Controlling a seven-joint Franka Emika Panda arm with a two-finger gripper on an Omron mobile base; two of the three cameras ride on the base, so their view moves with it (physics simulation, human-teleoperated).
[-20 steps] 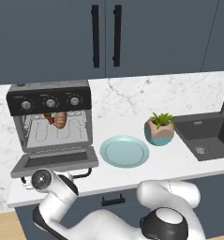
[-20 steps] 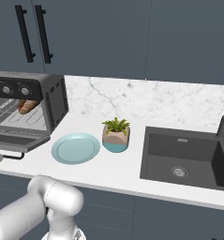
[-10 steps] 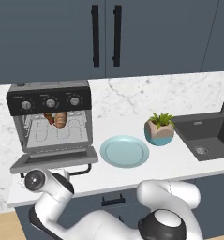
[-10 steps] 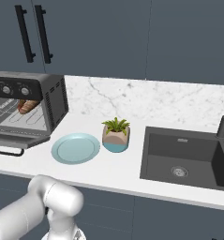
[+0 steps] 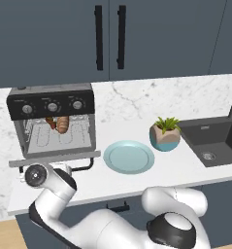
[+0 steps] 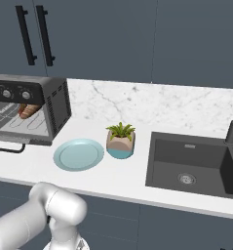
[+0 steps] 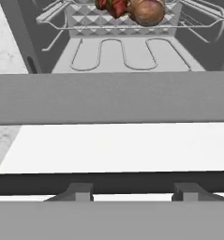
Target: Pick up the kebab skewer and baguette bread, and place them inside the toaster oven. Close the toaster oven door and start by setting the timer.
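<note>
Marble counter [image 5: 137, 104] under dark cabinets [image 5: 64, 39] carries toaster oven [image 5: 52, 121] and sink [image 6: 196, 163]; fingers' opening unclear.

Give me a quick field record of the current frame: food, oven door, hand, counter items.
kebab skewer: on the wire rack inside the toaster oven, left of the bread
baguette bread: on the same rack, beside the skewer
toaster oven door: partly raised, still open
gripper: low at the door's front edge, handle bar close ahead; fingers state unclear
plate: on the counter, right of the oven, nothing on it
potted plant: between plate and sink
</note>
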